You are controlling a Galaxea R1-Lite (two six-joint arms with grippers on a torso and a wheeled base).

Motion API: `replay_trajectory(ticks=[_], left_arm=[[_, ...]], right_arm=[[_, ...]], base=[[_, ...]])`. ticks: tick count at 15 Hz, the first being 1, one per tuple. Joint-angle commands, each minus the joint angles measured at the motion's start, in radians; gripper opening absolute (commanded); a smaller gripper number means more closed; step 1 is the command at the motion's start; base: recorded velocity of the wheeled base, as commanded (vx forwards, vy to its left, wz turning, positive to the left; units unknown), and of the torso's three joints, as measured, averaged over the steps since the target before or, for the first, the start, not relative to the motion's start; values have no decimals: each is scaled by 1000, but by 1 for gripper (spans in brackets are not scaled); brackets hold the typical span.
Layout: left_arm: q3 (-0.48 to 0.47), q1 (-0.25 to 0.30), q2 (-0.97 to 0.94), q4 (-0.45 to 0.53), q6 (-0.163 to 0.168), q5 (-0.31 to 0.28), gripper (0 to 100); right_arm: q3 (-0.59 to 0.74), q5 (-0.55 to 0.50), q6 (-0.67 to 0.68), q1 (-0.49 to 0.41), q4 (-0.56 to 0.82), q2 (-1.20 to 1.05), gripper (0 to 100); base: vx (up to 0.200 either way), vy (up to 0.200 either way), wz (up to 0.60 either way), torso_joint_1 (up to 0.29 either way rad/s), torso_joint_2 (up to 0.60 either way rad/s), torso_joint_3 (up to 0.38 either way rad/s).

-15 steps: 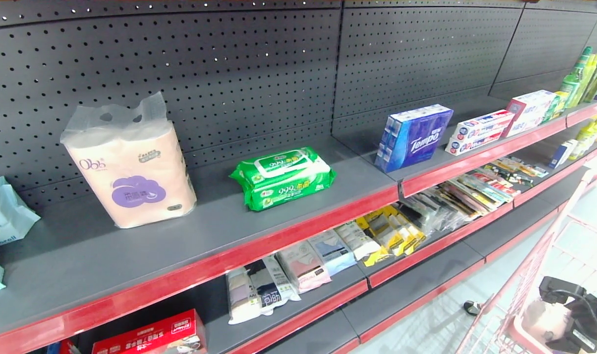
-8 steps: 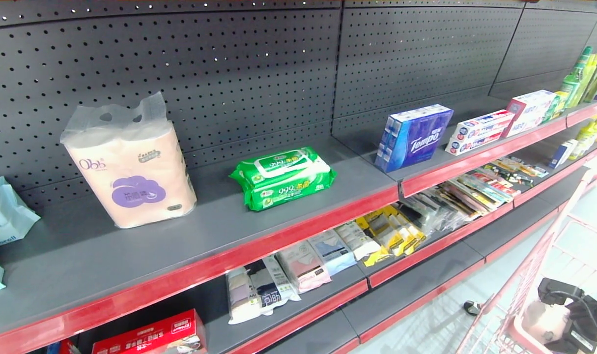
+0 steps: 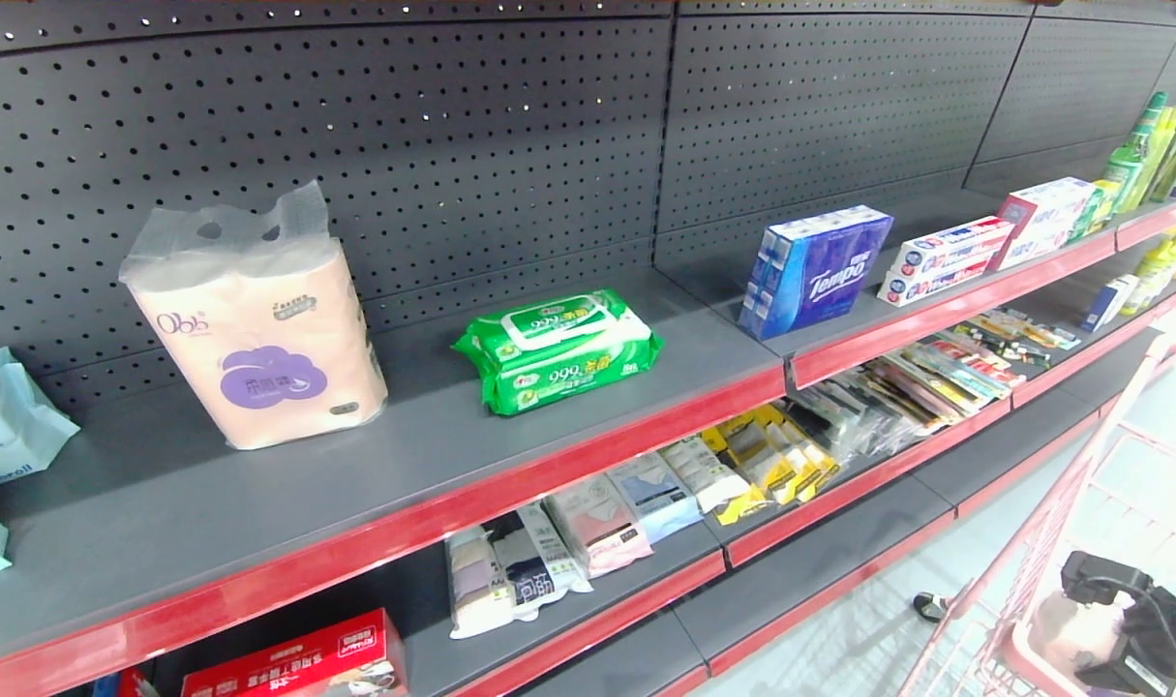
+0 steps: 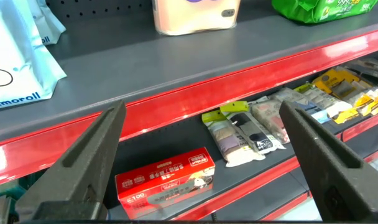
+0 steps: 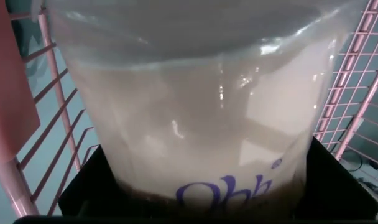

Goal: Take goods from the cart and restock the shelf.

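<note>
In the pink cart [image 3: 1052,523] at the lower right, my right gripper [image 3: 1081,644] holds a pale toilet paper pack [image 3: 1057,620]. Close up, that pack [image 5: 201,112] sits between the two black fingers [image 5: 83,186] of the right gripper [image 5: 207,190], which press on both its sides. My left gripper [image 4: 201,109] hangs open with nothing in it, in front of the red edge of the grey top shelf [image 4: 195,87]. A matching toilet paper pack [image 3: 258,329] stands upright on the top shelf [image 3: 510,436].
The top shelf also holds a green wipes pack [image 3: 558,350], a blue tissue pack [image 3: 815,266], toothpaste boxes [image 3: 946,257] and white bags [image 3: 7,426] at far left. Bare shelf lies between the goods. Lower shelves carry packets [image 3: 597,523] and a red box [image 3: 297,663].
The right arm in the cart has shifted slightly lower and to the right. The goods on the shelf have not moved.
</note>
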Motion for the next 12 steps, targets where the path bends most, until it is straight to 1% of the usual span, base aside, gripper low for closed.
replay_trajectory(ticks=[1, 8, 9, 12], left_arm=[[0, 0, 1, 0, 0, -1, 100], [0, 0, 1, 0, 0, -1, 100], [0, 0, 1, 0, 0, 1, 100], [0, 0, 1, 0, 0, 1, 100]], right_arm=[[25, 0, 7, -20, 2, -8, 0], [48, -3, 28, -140, -5, -171, 0], [38, -3, 42, -163, -19, -223, 0], [35, -6, 134, -175, -60, -307, 0]], base=[[0, 0, 0, 0, 0, 0], [0, 0, 0, 0, 0, 0], [0, 0, 0, 0, 0, 0], [0, 0, 0, 0, 0, 0]])
